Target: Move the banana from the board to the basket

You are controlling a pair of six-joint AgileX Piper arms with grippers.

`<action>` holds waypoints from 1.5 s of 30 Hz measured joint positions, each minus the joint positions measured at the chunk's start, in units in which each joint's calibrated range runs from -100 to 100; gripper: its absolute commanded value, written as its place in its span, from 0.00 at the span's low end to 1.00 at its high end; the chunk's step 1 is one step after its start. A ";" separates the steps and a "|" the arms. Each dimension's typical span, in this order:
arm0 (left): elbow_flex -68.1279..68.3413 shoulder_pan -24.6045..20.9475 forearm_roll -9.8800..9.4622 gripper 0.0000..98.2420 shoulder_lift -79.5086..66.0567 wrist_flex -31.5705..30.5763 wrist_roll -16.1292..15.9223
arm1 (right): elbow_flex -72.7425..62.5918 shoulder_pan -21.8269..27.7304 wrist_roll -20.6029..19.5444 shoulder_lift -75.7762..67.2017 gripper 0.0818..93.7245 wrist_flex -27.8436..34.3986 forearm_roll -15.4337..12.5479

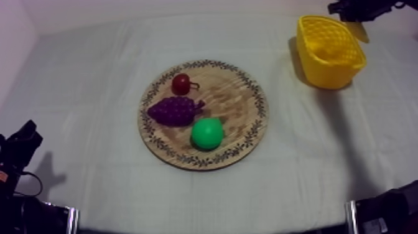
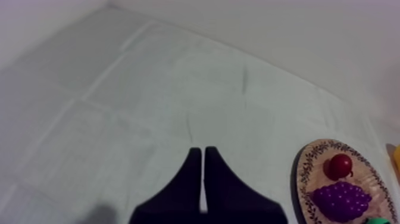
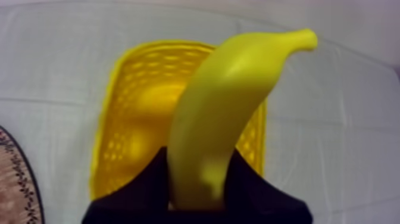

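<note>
A yellow banana (image 3: 229, 107) stands up between the black fingers of my right gripper (image 3: 198, 158), which is shut on it directly above the open yellow basket (image 3: 128, 119). From the top, that gripper (image 1: 357, 14) hangs at the far right just behind the basket (image 1: 329, 50), with the banana's end (image 1: 362, 32) poking out below it. The round wooden board (image 1: 236, 93) lies mid-table. My left gripper (image 2: 203, 179) is shut on nothing, its fingers a narrow wedge over bare cloth left of the board (image 2: 309, 173); it sits low at the left (image 1: 25, 140).
On the board lie a small red fruit (image 1: 181, 83), a purple bunch of grapes (image 1: 175, 110) and a round green fruit (image 1: 206, 133). Bare cloth stretches between board and basket. The board's rim (image 3: 15, 190) shows beside the basket in the right wrist view.
</note>
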 measured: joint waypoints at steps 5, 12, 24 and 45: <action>0.00 0.00 0.00 0.00 0.00 0.00 0.00 | 3.69 1.71 1.73 1.78 0.45 -3.36 -0.85; 0.00 0.00 0.00 0.00 0.00 0.00 0.00 | 7.18 0.84 2.83 5.82 0.70 -9.16 -1.73; 0.00 0.00 0.00 0.00 0.00 0.00 0.00 | 13.25 3.17 0.88 -2.20 0.59 -19.11 0.21; 0.00 0.00 0.00 0.00 0.00 0.00 0.00 | 59.87 0.26 -8.53 -53.09 0.40 -28.10 -1.88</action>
